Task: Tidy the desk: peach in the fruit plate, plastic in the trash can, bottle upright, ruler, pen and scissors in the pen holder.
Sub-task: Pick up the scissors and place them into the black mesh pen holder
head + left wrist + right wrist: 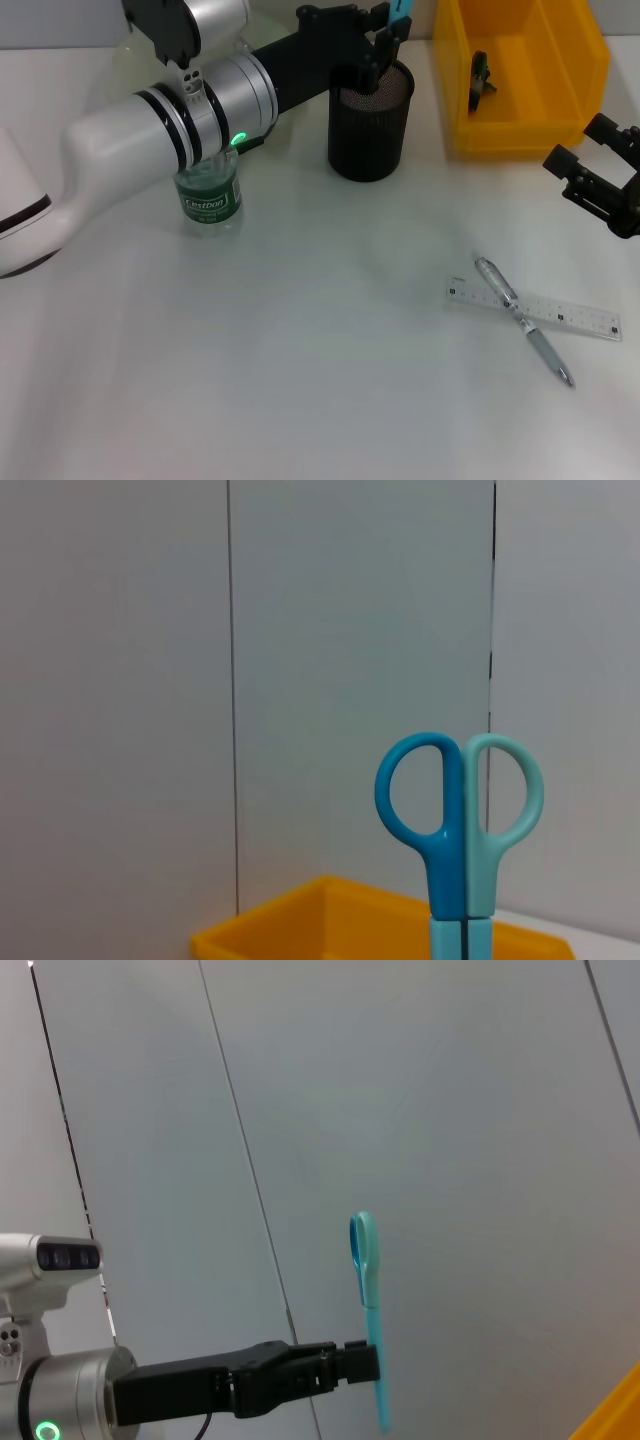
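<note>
Pen (522, 320) lies crossed over the ruler (535, 309) closest to me. My left gripper (381, 52) has its fingers clamped on the scissors (398, 14) above the pen holder (371, 120); right gripper (600, 185) is parked with fingers spread, holding nothing.

Open room: the middle of the table (300, 350).
In the way: pen holder (371, 125), yellow bin (520, 70), bottle (210, 195).

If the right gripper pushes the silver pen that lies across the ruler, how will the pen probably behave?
The pen looks round and slim, so a sideways push would probably make it roll. It rests across the flat ruler, so it may pivot there or drag the ruler along. Its shiny barrel could be slippery in the right gripper.
</note>
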### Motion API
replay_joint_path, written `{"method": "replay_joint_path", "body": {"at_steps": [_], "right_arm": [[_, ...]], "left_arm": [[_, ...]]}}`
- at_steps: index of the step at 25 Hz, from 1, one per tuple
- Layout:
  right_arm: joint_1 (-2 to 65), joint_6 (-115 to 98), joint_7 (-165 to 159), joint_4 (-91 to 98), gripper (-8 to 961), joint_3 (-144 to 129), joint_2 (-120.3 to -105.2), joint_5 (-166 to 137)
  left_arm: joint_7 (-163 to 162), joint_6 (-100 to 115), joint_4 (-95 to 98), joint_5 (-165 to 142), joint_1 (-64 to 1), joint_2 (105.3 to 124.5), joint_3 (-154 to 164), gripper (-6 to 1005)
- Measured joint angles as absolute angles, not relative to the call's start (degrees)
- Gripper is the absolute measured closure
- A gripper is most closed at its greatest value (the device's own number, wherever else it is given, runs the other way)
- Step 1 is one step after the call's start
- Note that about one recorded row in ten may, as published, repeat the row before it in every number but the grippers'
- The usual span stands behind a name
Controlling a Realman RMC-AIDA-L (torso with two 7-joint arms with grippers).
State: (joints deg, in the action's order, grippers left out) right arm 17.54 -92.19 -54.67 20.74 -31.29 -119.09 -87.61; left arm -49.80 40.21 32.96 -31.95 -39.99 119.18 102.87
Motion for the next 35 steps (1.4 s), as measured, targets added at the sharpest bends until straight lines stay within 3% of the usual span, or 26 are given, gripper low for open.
{"method": "replay_joint_path", "body": {"at_steps": [35], "right_arm": [[17.1,-93.4,-54.7,20.7,134,-31.3,-119.09,-87.6]], "left_arm": [[-49.7,40.7,31.9,-29.4,-40.0,119.17,107.1,765]]}}
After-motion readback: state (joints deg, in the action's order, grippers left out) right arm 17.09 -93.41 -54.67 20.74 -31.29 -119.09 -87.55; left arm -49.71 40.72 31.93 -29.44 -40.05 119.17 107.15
